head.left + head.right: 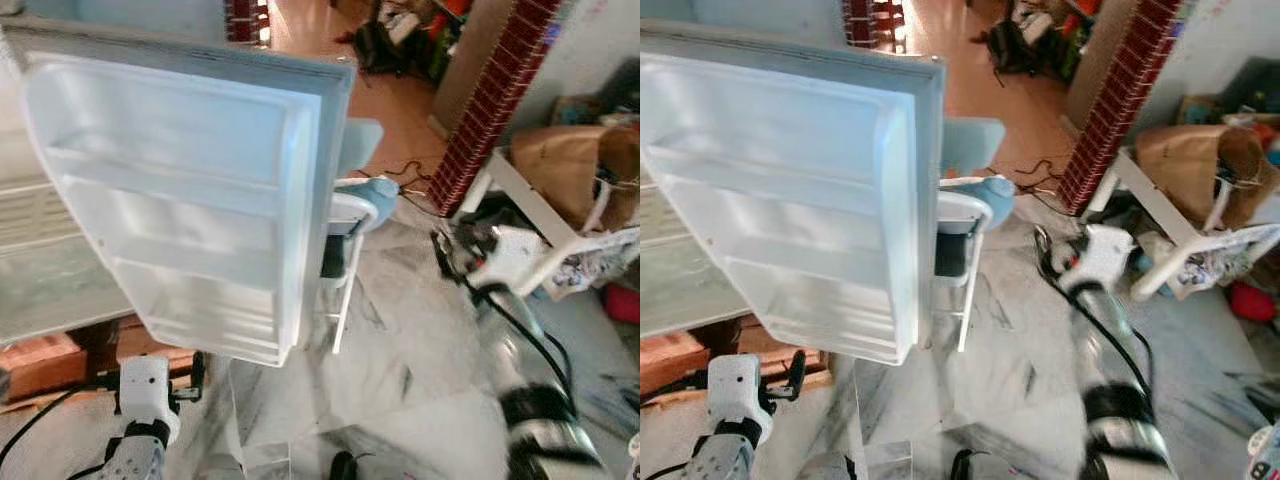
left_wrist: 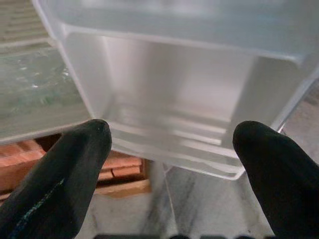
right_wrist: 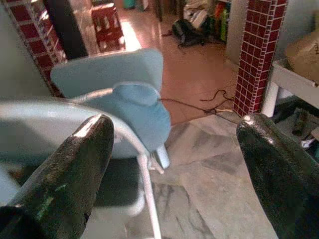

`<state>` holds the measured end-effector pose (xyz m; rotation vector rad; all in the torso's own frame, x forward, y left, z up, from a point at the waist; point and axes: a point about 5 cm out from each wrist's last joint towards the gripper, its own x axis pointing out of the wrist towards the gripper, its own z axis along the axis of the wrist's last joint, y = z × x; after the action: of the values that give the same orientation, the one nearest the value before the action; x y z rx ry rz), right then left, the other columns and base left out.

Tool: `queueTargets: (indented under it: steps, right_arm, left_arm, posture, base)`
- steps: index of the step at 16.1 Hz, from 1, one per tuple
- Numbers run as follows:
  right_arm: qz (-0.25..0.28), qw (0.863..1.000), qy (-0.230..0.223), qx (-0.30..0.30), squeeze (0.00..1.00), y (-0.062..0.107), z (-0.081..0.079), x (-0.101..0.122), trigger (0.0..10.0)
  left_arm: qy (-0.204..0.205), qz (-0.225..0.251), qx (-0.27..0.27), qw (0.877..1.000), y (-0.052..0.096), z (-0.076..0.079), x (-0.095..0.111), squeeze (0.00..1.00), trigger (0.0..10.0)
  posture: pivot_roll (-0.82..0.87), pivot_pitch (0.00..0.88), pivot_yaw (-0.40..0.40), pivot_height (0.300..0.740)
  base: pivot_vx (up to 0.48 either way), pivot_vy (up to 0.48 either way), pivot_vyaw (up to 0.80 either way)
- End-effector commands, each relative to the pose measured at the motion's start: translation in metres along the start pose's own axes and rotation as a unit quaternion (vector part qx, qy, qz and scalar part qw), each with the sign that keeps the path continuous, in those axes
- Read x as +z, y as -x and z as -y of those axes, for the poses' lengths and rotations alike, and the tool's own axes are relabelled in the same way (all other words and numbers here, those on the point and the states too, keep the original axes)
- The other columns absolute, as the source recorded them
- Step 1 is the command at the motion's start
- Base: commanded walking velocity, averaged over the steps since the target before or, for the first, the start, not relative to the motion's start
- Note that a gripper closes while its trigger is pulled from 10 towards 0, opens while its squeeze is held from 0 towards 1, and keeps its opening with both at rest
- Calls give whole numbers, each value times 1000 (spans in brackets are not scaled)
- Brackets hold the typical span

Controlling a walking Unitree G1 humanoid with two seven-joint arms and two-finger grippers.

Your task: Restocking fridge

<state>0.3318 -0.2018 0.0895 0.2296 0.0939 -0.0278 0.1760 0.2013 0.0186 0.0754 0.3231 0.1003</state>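
Three empty shelves run down the inside of the fridge door (image 1: 190, 200), which stands swung wide open on the robot's left, its long axis tilted top to bottom, its inner face turned toward the robot and its free edge pointing at the blue chair (image 1: 358, 205) just behind it. Nothing to restock is held or in sight (the shelves look bare).

Over the marble floor (image 1: 400, 340), the right gripper (image 3: 174, 144) is pointed toward the chair, fingers spread wide with nothing between them. The left gripper (image 2: 169, 139) sits low under the door's bottom shelf, likewise wide apart and empty.

My worry: the left arm rising could knock the door's lower shelf, or the door could swing into the chair.
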Motion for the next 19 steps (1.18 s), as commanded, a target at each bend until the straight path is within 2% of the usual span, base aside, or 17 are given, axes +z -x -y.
queueTargets:
  steps: [1, 2, 4, 5, 6, 8, 12, 14, 16, 17, 19]
  right_arm:
    - [6, 999, -29, -12, 0, -12, -17, 7, 10000]
    - [3, 999, -35, 1, 0, -21, -38, 9, 10000]
    - [11, 995, -55, 78, 0, -29, -86, 17, 10000]
    - [21, 992, -56, 115, 0, -30, -103, 23, 10000]
    - [33, 988, -46, 142, 0, -29, -113, 26, 10000]
    - [42, 986, -25, 160, 0, -25, -119, 21, 10000]
    - [28, 987, -47, 152, 0, -20, -109, 10, 10000]
    - [40, 974, -80, 210, 0, -14, -121, 15, 10000]
    - [38, 957, -99, 269, 0, -7, -134, 17, 10000]
    - [30, 942, -110, 316, 0, 0, -144, 16, 10000]
    - [13, 916, -129, 379, 0, 12, -155, 13, 10000]
  left_arm:
    - [-9, 4, -8, 1000, -4, 4, 3, 0, 10000]
    - [-14, 8, -11, 1000, -6, 7, 5, 0, 10000]
    - [-19, -3, -9, 1000, -6, 6, 1, 0, 10000]
    - [-14, -12, -1, 1000, -4, 3, -3, 0, 10000]
    - [-16, -11, 6, 1000, -4, 1, -4, 0, 10000]
    - [-29, 0, 10, 1000, -6, 1, 0, 0, 10000]
    - [-35, 12, -6, 999, -14, 9, 7, 0, 10000]
    - [-35, 7, -8, 999, -14, 9, 4, 0, 10000]
    - [-32, -17, 9, 999, -8, 0, -8, 0, 10000]
    - [-13, -40, 40, 998, -2, -13, -18, 0, 10000]
    - [-5, -55, 62, 997, 3, -23, -26, 0, 10000]
  posture:
    - [164, 81, -67, 740]
    - [165, 79, -66, 740]
    - [173, 76, -69, 740]
    - [177, 74, -72, 740]
    - [183, 75, -77, 740]
    - [187, 74, -82, 740]
    - [168, 78, -73, 740]
    - [164, 80, -69, 740]
    - [163, 86, -67, 740]
    - [167, 91, -69, 740]
    - [178, 88, -75, 740]
  base:
    - [0, 0, 0]
    - [0, 0, 0]
    - [0, 0, 0]
    - [0, 0, 0]
    - [0, 0, 0]
    - [0, 0, 800]
    - [0, 0, 800]
    - [0, 0, 800]
    - [0, 0, 800]
    - [0, 0, 800]
    - [0, 0, 800]
